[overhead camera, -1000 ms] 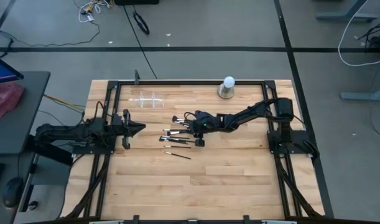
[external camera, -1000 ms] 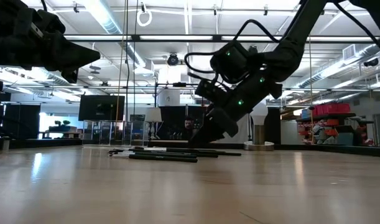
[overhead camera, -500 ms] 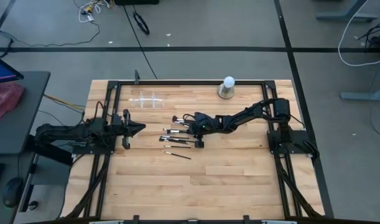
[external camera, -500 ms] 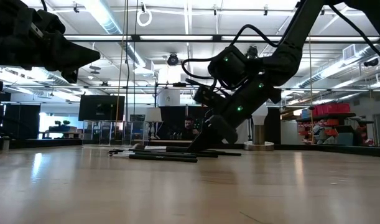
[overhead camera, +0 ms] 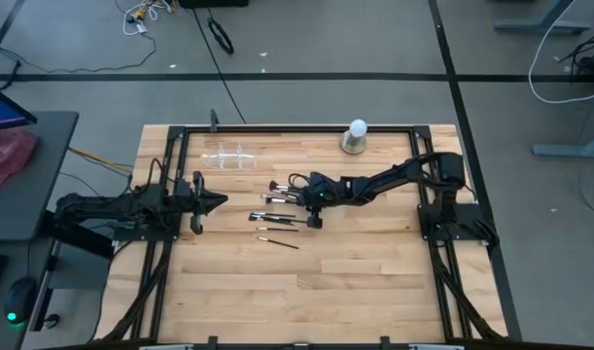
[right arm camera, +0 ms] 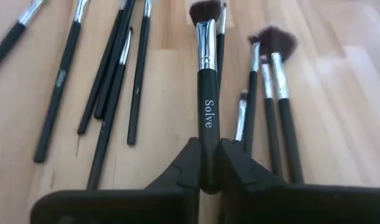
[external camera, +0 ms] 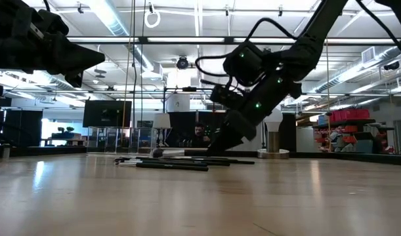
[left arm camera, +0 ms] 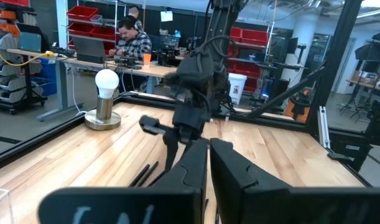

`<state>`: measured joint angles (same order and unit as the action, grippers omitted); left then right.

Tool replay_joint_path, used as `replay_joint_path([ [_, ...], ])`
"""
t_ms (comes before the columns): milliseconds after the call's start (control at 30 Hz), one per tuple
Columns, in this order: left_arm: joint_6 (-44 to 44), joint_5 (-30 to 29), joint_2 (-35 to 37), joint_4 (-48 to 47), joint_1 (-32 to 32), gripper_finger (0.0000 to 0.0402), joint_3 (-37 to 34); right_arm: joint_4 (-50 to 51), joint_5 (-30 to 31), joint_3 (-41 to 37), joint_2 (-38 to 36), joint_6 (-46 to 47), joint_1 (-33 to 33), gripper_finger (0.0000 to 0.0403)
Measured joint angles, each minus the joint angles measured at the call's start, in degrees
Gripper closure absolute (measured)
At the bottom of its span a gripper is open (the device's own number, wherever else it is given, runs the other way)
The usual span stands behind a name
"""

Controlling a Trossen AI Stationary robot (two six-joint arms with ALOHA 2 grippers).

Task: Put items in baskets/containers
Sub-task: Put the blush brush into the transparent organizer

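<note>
Several thin black-handled makeup brushes [overhead camera: 274, 217] lie in a loose scatter on the wooden table's middle. My right gripper [overhead camera: 303, 198] reaches in from the right and is shut on one of them, a brush [right arm camera: 206, 74] marked "Solve" with a dark tuft. The clear plastic holder [overhead camera: 228, 156] stands toward the far left, apart from both grippers. My left gripper [overhead camera: 220, 201] waits shut at the table's left side, pointing level toward the brushes. My right gripper pinches the brush's black handle near its tail end [right arm camera: 206, 142] between its two fingers. The fingers slant down from the table's right, and the brush runs on ahead of them toward the left. In the low view the brush [external camera: 180, 152] hangs nearly level, just above the other brushes.
A white ball on a grey round base [overhead camera: 356, 137] stands at the far edge, right of centre. A black frame [overhead camera: 277, 127] borders the tabletop. Bare wood lies toward the near edge. A person sits at a desk beyond the table [left arm camera: 130, 37].
My right gripper has taken hold of one brush in the pile and raised it a little. That brush now hangs nearly level just above the others, its tuft showing toward the left in the low view. The other brushes lie as before.
</note>
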<state>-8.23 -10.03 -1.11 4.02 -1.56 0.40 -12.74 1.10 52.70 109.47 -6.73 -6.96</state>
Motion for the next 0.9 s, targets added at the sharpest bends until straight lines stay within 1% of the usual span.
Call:
replay_joint_path([
  [100, 0.0, 0.0, 0.0, 0.0, 0.0, 0.0376, 0.0, 1.8, -0.2, 0.0, -0.6, 0.6, 0.1, 0.0375],
  [300, 0.2, 0.1, 0.0, 0.0, 0.0, 0.0376, 0.0, 0.6, -1.4, 0.0, -0.6, 0.5, 1.3, 0.0373],
  [433, 2.6, 3.9, 0.0, 0.0, 0.0, 0.0376, 0.0, -4.8, -3.3, 0.0, -0.7, 0.4, 2.1, 0.0373],
  [500, 3.3, 6.3, 0.0, 0.0, 0.0, 0.0376, 0.0, -9.3, -5.9, -0.2, -0.7, 0.4, 2.4, 0.0373],
  [567, 4.2, 8.0, -0.3, 0.1, -0.1, 0.0376, 0.0, -15.8, -9.1, -1.1, -0.7, 0.3, 2.9, 0.0373],
  [667, 6.2, 9.2, -2.4, 1.9, -1.4, 0.0376, 0.0, -26.5, -13.3, -3.2, -0.7, 0.8, 3.5, 0.0373],
  [767, 8.8, 10.3, -6.7, 6.8, -3.6, 0.0376, 0.0, -38.4, -16.9, -5.0, -0.8, 3.0, 4.2, 0.0375],
  [900, 12.9, 10.3, -15.2, 15.8, -6.3, 0.0376, 0.0, -47.8, -17.2, -5.8, -0.8, 4.3, 6.0, 0.0375],
])
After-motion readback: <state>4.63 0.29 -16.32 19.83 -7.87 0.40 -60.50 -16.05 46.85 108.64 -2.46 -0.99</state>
